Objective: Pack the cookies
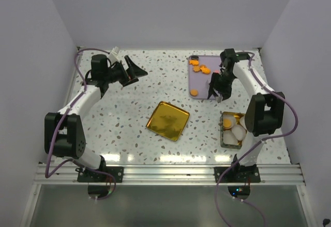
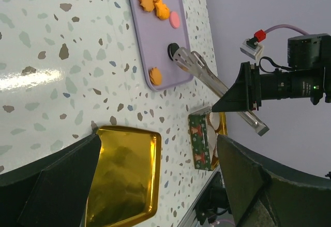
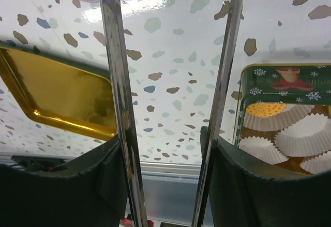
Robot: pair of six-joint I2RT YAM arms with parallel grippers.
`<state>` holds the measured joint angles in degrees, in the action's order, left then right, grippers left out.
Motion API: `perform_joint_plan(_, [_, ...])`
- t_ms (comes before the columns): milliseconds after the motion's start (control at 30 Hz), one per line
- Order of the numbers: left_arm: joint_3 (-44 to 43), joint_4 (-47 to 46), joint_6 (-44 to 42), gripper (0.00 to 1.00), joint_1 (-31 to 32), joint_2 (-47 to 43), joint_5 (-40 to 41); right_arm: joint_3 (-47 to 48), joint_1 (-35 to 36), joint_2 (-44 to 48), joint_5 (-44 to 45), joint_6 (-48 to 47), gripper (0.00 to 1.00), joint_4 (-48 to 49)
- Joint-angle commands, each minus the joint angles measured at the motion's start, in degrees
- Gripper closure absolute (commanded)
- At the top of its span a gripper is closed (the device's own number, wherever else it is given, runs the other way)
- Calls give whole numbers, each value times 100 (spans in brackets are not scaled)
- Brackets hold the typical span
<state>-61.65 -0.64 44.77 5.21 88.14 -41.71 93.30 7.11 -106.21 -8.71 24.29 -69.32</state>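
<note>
Roughly five small orange disc cookies [image 2: 155, 75], one pink cookie [image 2: 175, 19], two black cookies [image 2: 173, 48]. One lavender tray [image 2: 150, 41], one square gold lid [image 1: 168, 120], one green tin [image 2: 199, 147], four white paper cups [image 3: 305, 134], one steel tongs [image 3: 118, 82].

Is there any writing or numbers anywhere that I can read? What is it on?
None: no readable words or numbers.
The green tin shows only pictures, snowflakes and a red bow.
The gold lid and the tongs are bare.
</note>
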Motion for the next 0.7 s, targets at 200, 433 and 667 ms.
perform_joint_plan(200, [-225,-85,-74,0,-82,46,-3,163,0,-277,27,-179,44,111])
perform_joint_plan(433, [-199,-6,-127,0,-99,28,-3,66,0,-365,36,-206,46,234])
perform_joint_plan(667, [-207,38,-144,0,-99,-7,-3,127,-8,-488,98,-232,47,287])
